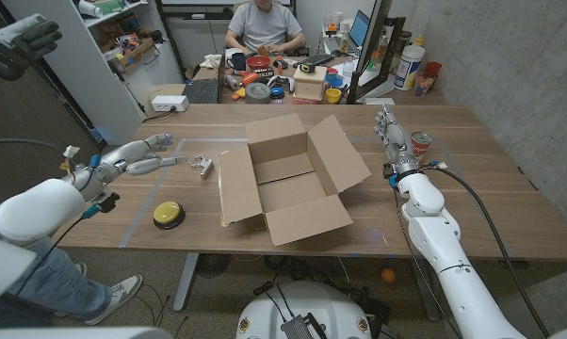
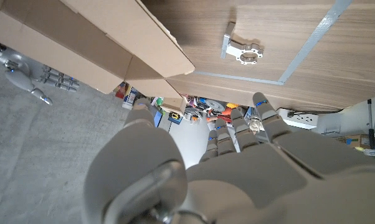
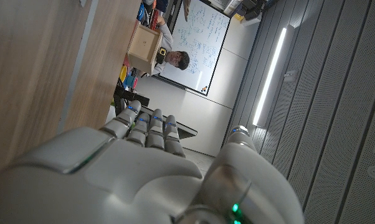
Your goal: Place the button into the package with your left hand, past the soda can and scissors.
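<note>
Head view: yellow button (image 1: 169, 214) on table, left hand (image 1: 144, 155) released, empty, right hand (image 1: 393, 132) released beside soda can (image 1: 421, 143)

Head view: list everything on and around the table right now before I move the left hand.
Button: one, yellow on a black base, table's near left, untouched.
Cardboard box: one, brown, flaps open, table centre.
Metal part: one, silver, left of the box, beyond the button.
Can: one, red and white, upright beside the right hand.
Table: one, wooden, with tape lines.
Persons: two, one seated at a cluttered desk behind the table, one at near left, legs in view.
Left hand: fingers spread, holding nothing, beyond the button.
Right hand: fingers extended, holding nothing, right of the box.
</note>
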`<state>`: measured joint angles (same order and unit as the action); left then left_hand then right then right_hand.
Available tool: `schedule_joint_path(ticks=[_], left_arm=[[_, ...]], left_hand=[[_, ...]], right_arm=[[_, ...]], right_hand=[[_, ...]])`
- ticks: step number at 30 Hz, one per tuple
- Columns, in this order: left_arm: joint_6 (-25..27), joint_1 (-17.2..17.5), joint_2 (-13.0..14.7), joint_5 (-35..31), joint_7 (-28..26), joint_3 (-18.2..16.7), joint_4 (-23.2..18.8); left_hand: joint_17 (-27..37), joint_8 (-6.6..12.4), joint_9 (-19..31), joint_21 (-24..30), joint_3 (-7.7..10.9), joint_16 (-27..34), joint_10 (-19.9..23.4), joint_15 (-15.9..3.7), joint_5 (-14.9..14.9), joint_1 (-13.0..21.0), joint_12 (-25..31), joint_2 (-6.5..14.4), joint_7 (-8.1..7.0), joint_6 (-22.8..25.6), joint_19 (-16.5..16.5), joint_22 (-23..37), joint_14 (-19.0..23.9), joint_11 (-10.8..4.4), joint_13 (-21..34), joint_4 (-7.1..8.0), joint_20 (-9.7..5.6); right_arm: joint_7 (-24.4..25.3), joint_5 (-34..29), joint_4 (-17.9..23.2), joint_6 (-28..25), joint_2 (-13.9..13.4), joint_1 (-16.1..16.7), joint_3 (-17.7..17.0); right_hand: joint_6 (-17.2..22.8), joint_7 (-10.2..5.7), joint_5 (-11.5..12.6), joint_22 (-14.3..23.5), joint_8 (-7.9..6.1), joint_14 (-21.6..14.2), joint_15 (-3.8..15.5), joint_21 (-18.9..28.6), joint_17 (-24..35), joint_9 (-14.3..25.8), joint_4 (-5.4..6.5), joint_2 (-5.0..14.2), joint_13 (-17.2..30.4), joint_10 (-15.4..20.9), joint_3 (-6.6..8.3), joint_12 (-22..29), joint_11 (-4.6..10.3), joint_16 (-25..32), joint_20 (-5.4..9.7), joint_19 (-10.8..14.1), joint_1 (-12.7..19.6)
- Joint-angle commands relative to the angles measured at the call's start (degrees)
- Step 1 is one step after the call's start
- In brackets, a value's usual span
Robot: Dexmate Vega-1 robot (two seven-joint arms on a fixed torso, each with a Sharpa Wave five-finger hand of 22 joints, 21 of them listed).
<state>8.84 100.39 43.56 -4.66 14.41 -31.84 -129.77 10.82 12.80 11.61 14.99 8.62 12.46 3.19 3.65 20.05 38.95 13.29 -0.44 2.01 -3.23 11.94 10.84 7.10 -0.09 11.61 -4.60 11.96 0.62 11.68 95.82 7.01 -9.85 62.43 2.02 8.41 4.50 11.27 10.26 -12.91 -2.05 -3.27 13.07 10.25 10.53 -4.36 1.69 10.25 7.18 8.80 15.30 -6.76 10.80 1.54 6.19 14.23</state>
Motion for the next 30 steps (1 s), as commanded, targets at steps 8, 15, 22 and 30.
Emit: schedule_joint_path(ticks=[8, 15, 22, 30], left_arm=[[11.28, 6.04, 0.06, -35.56, 7.12, 0.72, -11.65], [13.78, 5.13, -0.34, -42.19, 13.39, 2.30, -13.51], [14.86, 4.37, -1.40, -47.33, 17.60, 3.42, -14.77], [14.91, 3.73, -3.07, -53.96, 17.79, 6.35, -14.35]], left_hand=[[0.53, 2.64, 0.17, 5.18, -1.89, 2.06, 8.40, -0.04, -2.05, 0.12, 2.24, -1.35, -3.93, 9.22, 17.37, 0.18, 10.29, -1.08, 0.51, -0.10, 0.32], [0.60, 3.74, 0.23, 5.41, -2.29, 2.06, 9.62, -0.10, -2.09, -0.01, 2.28, -1.53, -4.95, 13.12, 19.76, -0.03, 11.80, -2.04, 0.57, 0.02, 0.38], [0.75, 1.79, 0.35, 5.18, -3.57, 1.46, 6.59, 1.15, -2.18, -1.77, 0.78, -2.39, -5.15, 9.47, 21.40, -0.22, 11.88, 0.09, 0.72, 0.87, 0.47], [0.82, -0.23, 0.59, 5.00, -5.63, 0.18, 3.61, 2.95, -2.26, -4.59, -0.40, -3.81, -4.96, 5.33, 24.28, -0.39, 10.52, 2.18, 0.94, 2.16, 0.50]], right_arm=[[0.13, 0.72, -1.01, 0.73, -0.16, -0.49, 0.37], [0.07, 0.92, -1.61, 0.72, -0.11, -0.50, 0.28], [-0.05, 1.09, -1.93, 0.91, -0.14, -0.47, 0.07], [-0.36, 1.20, -2.74, 1.05, -0.11, -0.49, 0.08]], right_hand=[[0.69, -0.41, 0.49, 0.24, 0.17, -0.17, -0.30, -0.42, 0.19, 0.14, -0.55, 0.03, 0.19, 0.50, 0.19, -0.08, 0.13, 0.07, -0.22, -0.27, 0.97], [0.79, -0.62, 0.49, 0.25, 0.24, -0.20, -0.30, -0.47, 0.19, 0.15, -0.63, -0.01, 0.19, 0.63, 0.17, -0.14, 0.07, 0.06, -0.28, -0.21, 1.06], [0.82, -0.83, 0.48, 0.26, 0.33, -0.32, -0.29, -0.51, 0.20, 0.16, -0.69, -0.03, 0.20, 0.68, 0.14, -0.22, 0.11, 0.09, -0.33, -0.17, 1.10], [0.95, -0.97, 0.48, 0.27, 0.36, -0.37, -0.31, -0.58, 0.21, 0.16, -0.74, -0.03, 0.20, 0.75, 0.12, -0.29, 0.13, 0.10, -0.42, -0.20, 1.15]])
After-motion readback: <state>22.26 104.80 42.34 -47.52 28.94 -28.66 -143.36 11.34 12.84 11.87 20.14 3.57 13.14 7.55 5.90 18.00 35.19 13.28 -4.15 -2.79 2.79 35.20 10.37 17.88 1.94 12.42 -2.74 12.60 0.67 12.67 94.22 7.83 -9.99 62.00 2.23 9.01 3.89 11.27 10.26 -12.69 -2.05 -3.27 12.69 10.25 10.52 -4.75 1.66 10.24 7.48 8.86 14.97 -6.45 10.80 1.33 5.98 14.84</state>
